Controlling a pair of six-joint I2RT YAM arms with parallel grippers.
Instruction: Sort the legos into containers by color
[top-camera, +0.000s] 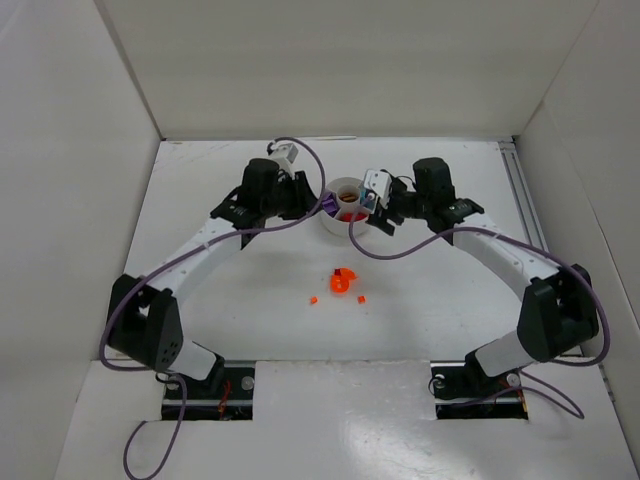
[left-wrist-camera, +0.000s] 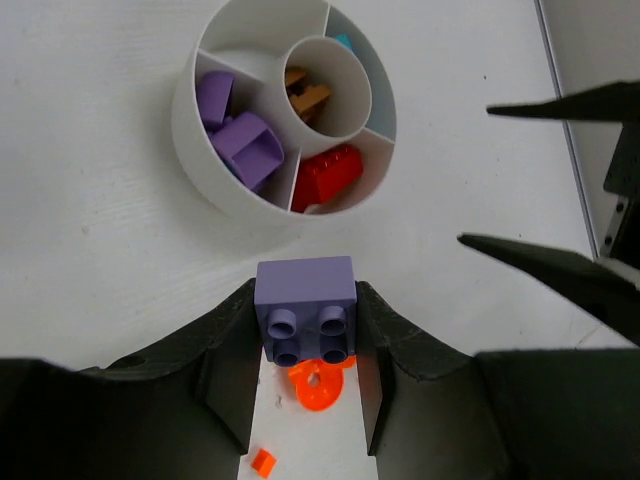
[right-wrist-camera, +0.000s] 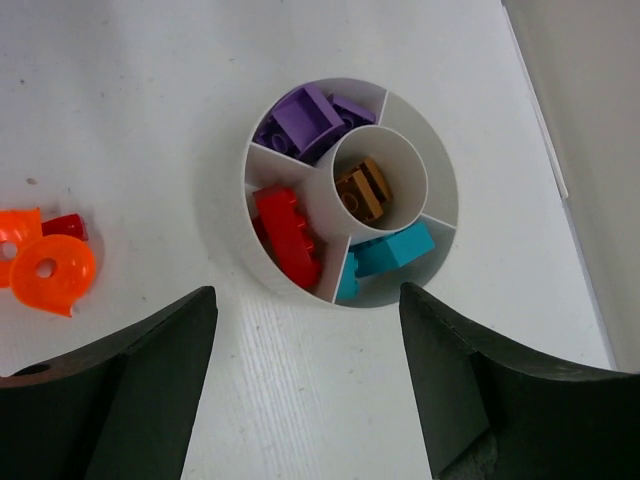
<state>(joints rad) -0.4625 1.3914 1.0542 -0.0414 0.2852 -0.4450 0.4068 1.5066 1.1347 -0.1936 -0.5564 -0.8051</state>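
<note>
The left gripper (left-wrist-camera: 305, 335) clamps a lilac brick (left-wrist-camera: 305, 295), the dish (left-wrist-camera: 188, 120) just ahead of its fingers; the right gripper (right-wrist-camera: 305, 335) gapes empty nearby. Released early, the brick may fall short of the purple section (left-wrist-camera: 240, 145)

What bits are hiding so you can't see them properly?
- Top view: what lies inside the dish is too small to tell.
- Left wrist view: the teal brick sits mostly behind the middle well's wall; the orange ring is partly behind the held lilac brick.
- Right wrist view: an orange piece is cut off by the left edge.
</note>
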